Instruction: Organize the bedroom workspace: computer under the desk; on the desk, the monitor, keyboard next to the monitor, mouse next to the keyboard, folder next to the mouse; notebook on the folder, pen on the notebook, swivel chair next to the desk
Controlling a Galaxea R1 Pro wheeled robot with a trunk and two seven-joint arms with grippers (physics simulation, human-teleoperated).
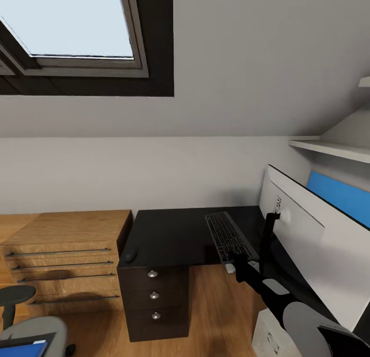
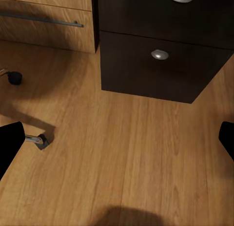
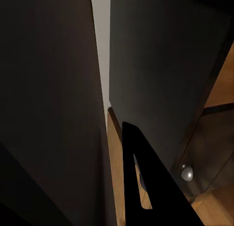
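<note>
Two arms are partly in sight, and the states of their end effectors differ in legibility. The left end effector (image 2: 117, 143) has its two black fingers spread wide apart, with bare wooden floor (image 2: 122, 153) between them and nothing gripped; a chrome chair leg with castor (image 2: 39, 139) lies near one finger. The right end effector (image 1: 241, 267) sits at the front edge of the bench (image 1: 169, 236), just beside the near end of the keyboard (image 1: 229, 236); whether its fingers are apart or together cannot be told.

The keyboard lies lengthwise on the glossy black top, its near end reaching the bench's front edge, close beside the black stand of the monitor (image 1: 308, 233). The monitor shows its white back and stands on the bench along the right-hand run, with a blue back panel (image 1: 341, 197) behind it. The mouse (image 1: 130, 255) rests at the front left corner of the bench, well apart from the keyboard, directly above the black drawer unit (image 1: 154, 300).

A wooden chest of drawers (image 1: 64, 259) abuts the bench's left side. The swivel chair (image 1: 31, 331) stands at lower left, with the blue folder (image 1: 20, 349) on its seat. Open floor runs between the chair and the drawer unit. A dark-framed skylight (image 1: 77, 28) sits in the sloped wall above.
</note>
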